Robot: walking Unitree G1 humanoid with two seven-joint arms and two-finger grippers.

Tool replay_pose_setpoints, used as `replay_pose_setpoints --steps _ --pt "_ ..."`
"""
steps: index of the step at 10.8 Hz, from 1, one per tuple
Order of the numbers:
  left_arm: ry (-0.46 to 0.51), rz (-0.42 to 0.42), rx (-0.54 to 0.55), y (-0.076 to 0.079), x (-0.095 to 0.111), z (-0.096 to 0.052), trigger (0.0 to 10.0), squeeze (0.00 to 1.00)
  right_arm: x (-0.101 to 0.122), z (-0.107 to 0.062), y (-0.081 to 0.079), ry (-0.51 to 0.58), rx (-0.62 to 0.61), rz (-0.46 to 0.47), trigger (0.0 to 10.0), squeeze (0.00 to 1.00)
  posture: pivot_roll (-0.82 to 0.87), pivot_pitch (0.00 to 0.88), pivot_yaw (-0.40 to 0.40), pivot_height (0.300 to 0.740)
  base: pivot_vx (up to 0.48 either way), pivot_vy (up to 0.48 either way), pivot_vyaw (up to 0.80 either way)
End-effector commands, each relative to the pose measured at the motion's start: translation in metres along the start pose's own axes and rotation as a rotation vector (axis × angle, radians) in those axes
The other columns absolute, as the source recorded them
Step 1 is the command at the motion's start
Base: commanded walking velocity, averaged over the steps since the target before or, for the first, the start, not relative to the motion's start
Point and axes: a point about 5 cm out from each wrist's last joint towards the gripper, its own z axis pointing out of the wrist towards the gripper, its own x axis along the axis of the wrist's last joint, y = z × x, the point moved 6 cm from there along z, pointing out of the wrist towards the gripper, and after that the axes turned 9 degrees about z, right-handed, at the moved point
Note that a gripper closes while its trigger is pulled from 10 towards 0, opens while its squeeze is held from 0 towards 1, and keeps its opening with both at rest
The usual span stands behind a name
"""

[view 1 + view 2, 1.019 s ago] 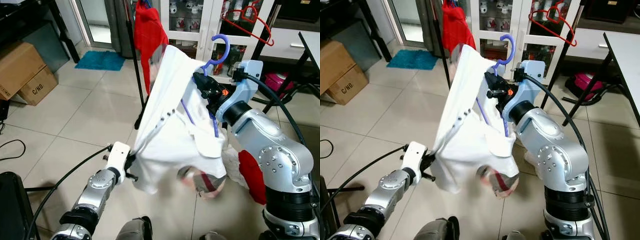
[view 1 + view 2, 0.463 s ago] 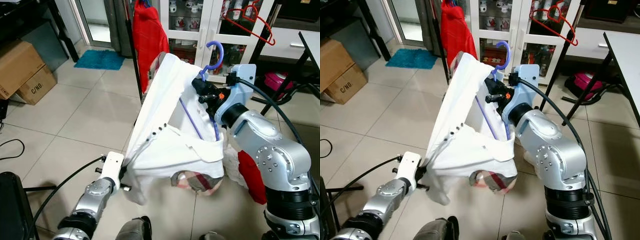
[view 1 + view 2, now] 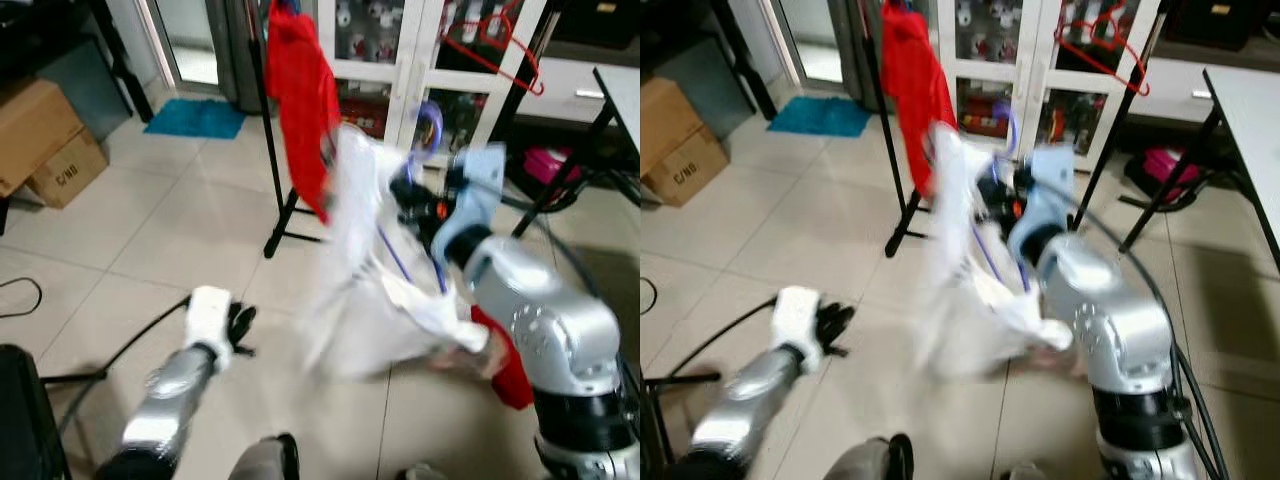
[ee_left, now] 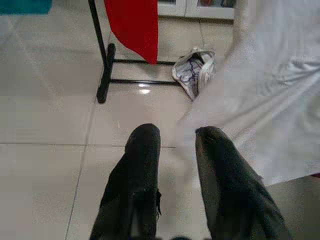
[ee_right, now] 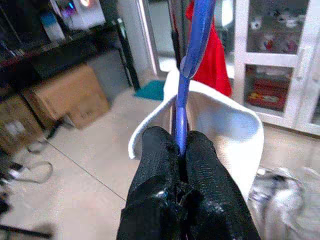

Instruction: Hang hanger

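Observation:
My right gripper (image 5: 178, 137) is shut on the stem of a blue-purple hanger (image 5: 192, 40), whose hook (image 3: 428, 120) points up in front of the glass cabinet. A white shirt (image 3: 370, 290) hangs from the hanger, blurred and swinging, its hem near the floor. My left gripper (image 4: 177, 132) is open and holds nothing. It sits low over the tiles, left of the shirt (image 4: 270, 100) and apart from it. In the left eye view the left gripper (image 3: 240, 325) is at lower left. The right gripper (image 3: 408, 190) is beside the shirt's collar.
A black clothes rack (image 3: 270, 150) with a red garment (image 3: 295, 90) stands just left of the shirt. A red hanger (image 3: 490, 45) hangs at upper right. Crumpled cloth (image 4: 195, 70) and a red cloth (image 3: 510, 370) lie on the floor. Cardboard boxes (image 3: 40, 140) stand far left.
My left gripper has let go of the shirt's hem. The shirt has dropped and now hangs from the hanger, swinging.

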Motion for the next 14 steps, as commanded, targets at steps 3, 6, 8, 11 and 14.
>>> replay_pose_setpoints --steps 3,6,8,11,14 --pt "0.208 0.038 -0.116 0.025 0.059 -0.019 10.0 0.00 -0.042 -0.009 0.036 -0.118 -0.143 -0.080 10.0 0.00 -0.07 0.082 0.031 0.740 0.000 0.000 0.00" --pt "0.207 0.129 -0.104 0.036 0.069 -0.029 10.0 0.00 -0.048 -0.007 0.039 -0.089 -0.142 -0.043 10.0 0.00 -0.05 0.085 0.019 0.740 0.000 0.000 0.00" --pt "0.251 0.085 -0.002 0.031 0.086 -0.041 10.0 0.00 -0.061 -0.018 0.056 -0.093 -0.222 -0.032 10.0 0.00 -0.06 0.090 0.030 0.740 0.000 0.000 0.00" --pt "0.371 0.141 -0.553 0.113 0.121 -0.041 10.0 1.00 -0.051 -0.007 0.020 -0.089 -0.087 -0.069 10.0 0.00 -0.10 0.118 0.046 0.740 0.000 0.000 0.00" --pt "0.306 0.307 -0.862 0.126 0.112 -0.034 10.0 1.00 -0.042 0.004 -0.034 -0.138 0.163 -0.164 10.0 0.00 -0.10 0.119 0.034 0.740 0.000 0.000 0.00"
